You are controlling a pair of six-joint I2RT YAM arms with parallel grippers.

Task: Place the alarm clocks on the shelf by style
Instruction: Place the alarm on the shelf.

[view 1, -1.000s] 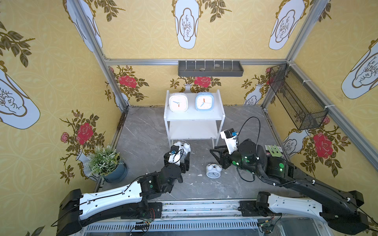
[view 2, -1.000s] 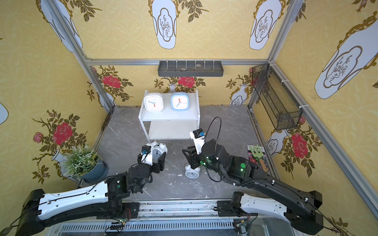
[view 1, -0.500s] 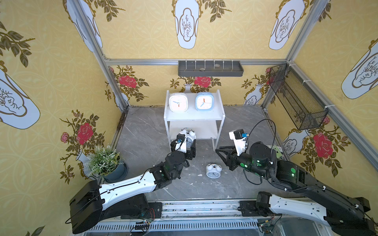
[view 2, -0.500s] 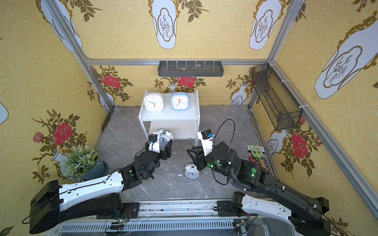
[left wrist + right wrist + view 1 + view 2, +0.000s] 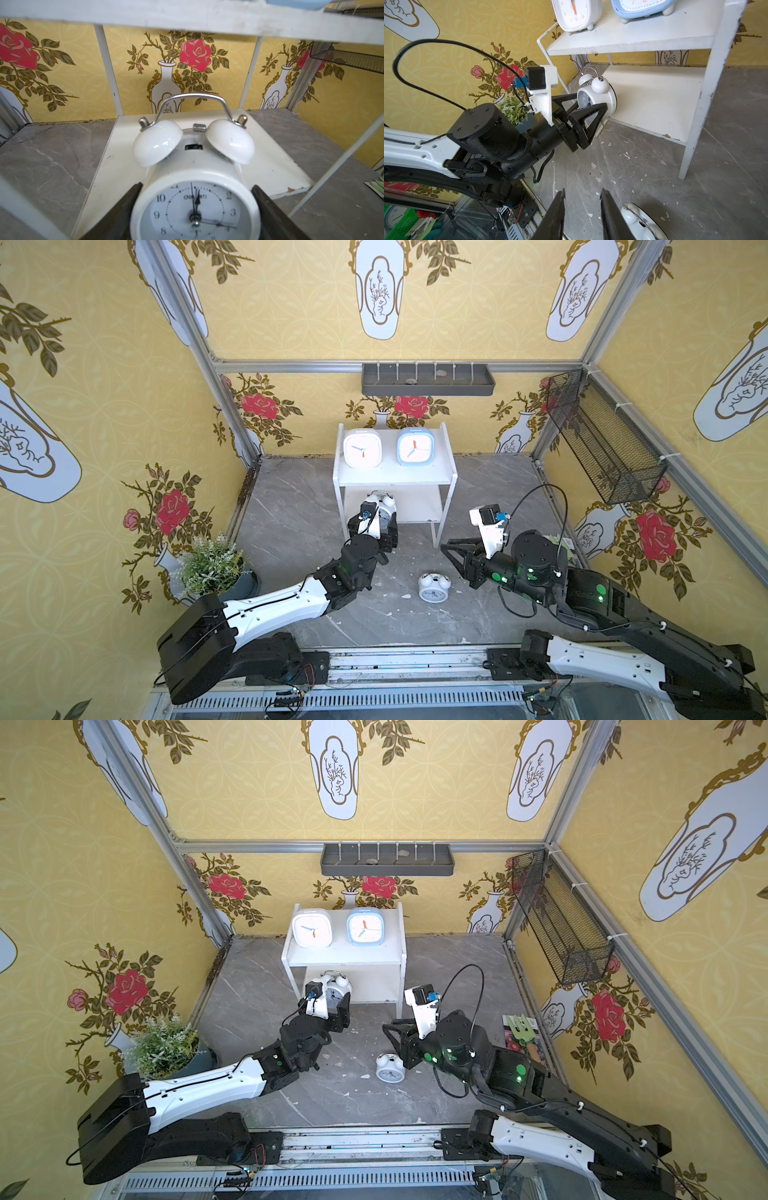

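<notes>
The white rounded-square clock [image 5: 362, 448] stands left of the light-blue rounded-square clock [image 5: 415, 447] on the white two-tier shelf [image 5: 415, 480]'s upper tier. One round white twin-bell clock [image 5: 385, 506] is at the lower tier's front-left corner; another twin-bell clock [image 5: 433, 588] lies before the shelf.

The twin-bell clock [image 5: 195, 176] between the left gripper's [image 5: 196, 186] matt black fingers [image 5: 124, 205] has a glossy white body and bells and a polished metal handle. The shelf [image 5: 643, 35] is matt white painted board, scuffed along its edges and chipped at the lower tier's front corner. The floor [image 5: 291, 510] looks like smooth grey marbled stone, flecked with white chips.
</notes>
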